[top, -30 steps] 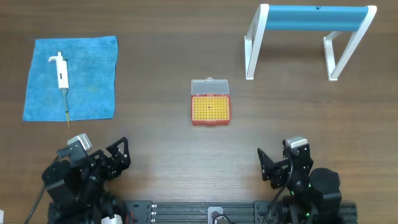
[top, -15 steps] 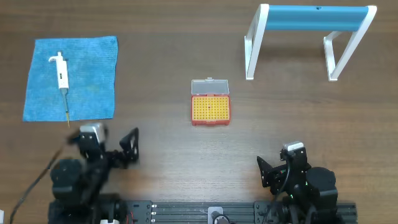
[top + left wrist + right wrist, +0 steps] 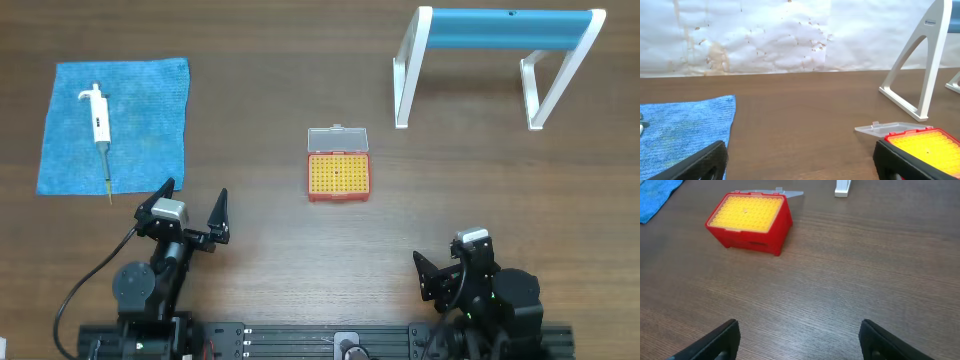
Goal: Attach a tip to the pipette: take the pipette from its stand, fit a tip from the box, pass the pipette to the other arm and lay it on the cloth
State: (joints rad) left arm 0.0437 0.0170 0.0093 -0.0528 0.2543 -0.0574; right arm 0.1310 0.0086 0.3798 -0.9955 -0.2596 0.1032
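Blue cloth [image 3: 150, 120], pipette [image 3: 99, 122] overhanging its edge, tip box [image 3: 338, 176] mid-table, both arms' jaws apart

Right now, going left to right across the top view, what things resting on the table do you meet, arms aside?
Blue square cloth → red plastic tip box with yellow insert → white-legged stand with blue crossbar.

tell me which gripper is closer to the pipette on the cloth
Left. The left gripper hangs just off the cloth corner nearest the pipette tip. The right gripper sits far off, on the other side of the tip box.
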